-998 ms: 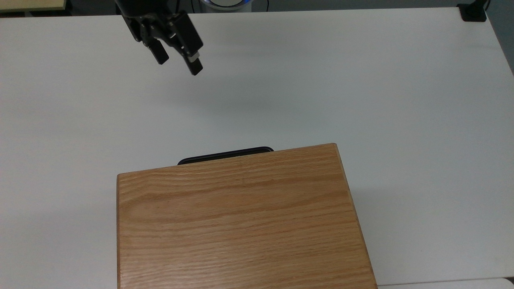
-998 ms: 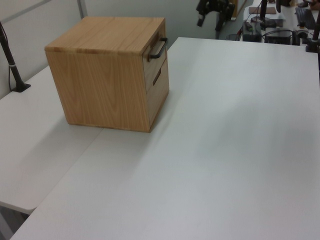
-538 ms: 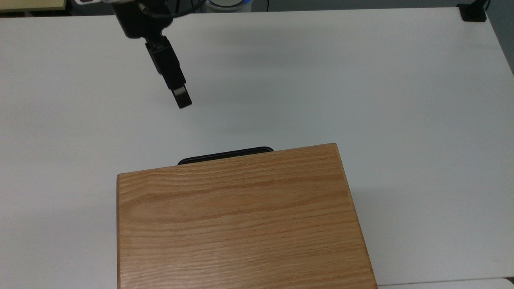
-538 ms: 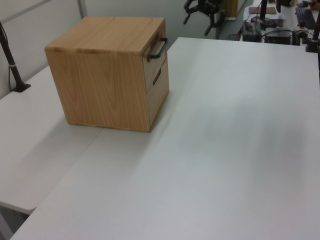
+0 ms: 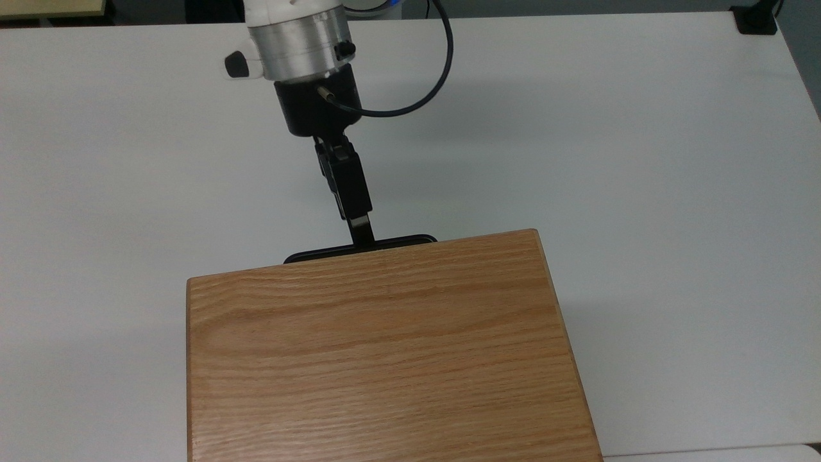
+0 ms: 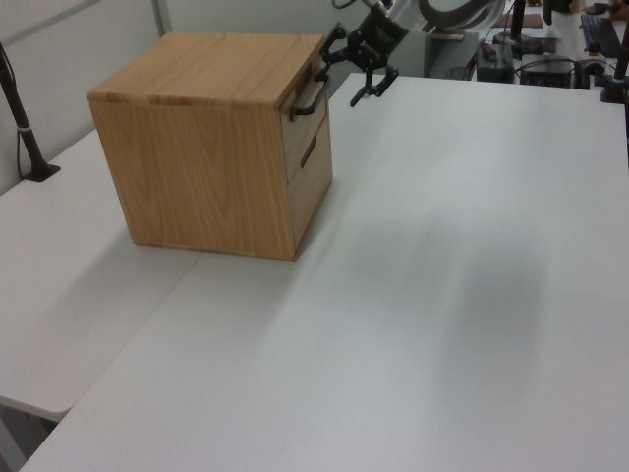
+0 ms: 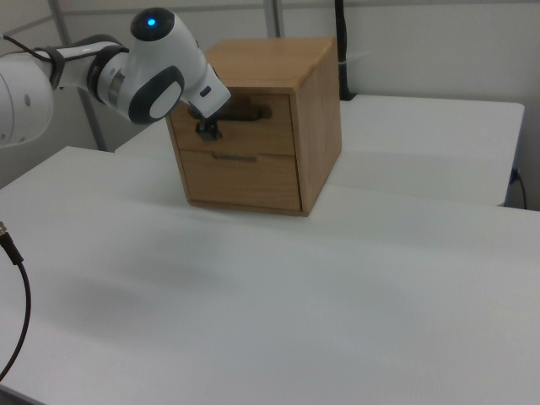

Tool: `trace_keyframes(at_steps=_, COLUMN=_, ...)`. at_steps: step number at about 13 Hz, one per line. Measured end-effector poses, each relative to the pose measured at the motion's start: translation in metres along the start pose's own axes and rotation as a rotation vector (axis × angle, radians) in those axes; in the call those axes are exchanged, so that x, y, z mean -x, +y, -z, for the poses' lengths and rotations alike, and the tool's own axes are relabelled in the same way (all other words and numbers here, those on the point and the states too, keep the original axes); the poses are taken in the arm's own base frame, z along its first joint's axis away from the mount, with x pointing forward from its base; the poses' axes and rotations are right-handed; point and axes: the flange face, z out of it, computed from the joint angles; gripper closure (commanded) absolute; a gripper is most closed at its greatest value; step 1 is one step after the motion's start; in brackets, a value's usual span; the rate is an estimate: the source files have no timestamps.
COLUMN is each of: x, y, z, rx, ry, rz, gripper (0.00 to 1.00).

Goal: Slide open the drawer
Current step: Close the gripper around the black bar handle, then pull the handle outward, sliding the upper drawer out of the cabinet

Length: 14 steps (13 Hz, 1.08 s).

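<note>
- Top view: the pincer (image 5: 363,235) is reaching the drawer's black handle (image 5: 333,250) at the box's upper edge.
- Left view: the pincer (image 6: 349,74), fingers spread, is straddling the handle (image 6: 313,96).
- Right view: the drawer (image 7: 253,123), sitting closed, is topmost in the box (image 7: 316,118) on the worktop (image 7: 337,295).

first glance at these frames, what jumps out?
The oak box dominates, sitting on the white table at the bottom centre of the top view. The gripper reaches in from above it in the top view, tip right at the black bar handle of the drawer, which looks shut, flush with the box front in the right view.
</note>
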Motion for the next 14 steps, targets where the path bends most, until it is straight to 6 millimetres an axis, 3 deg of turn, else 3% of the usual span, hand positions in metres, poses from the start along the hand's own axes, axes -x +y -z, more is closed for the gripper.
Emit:
trace_keyframes(at_steps=2, x=0.007, y=-0.002, z=-0.007, rx=-0.020, ry=0.011, rz=0.002, gripper=0.61)
trace_keyframes(at_steps=4, x=0.006, y=0.001, z=-0.016, rx=-0.015, ry=0.015, rz=0.002, gripper=0.72)
trace_keyframes(at_steps=8, x=0.007, y=-0.005, z=-0.013, rx=-0.034, ry=0.024, rz=0.007, gripper=0.93)
trace_keyframes(at_steps=14, x=0.006, y=-0.005, z=-0.010, rx=-0.037, ry=0.024, rz=-0.023, gripper=0.95)
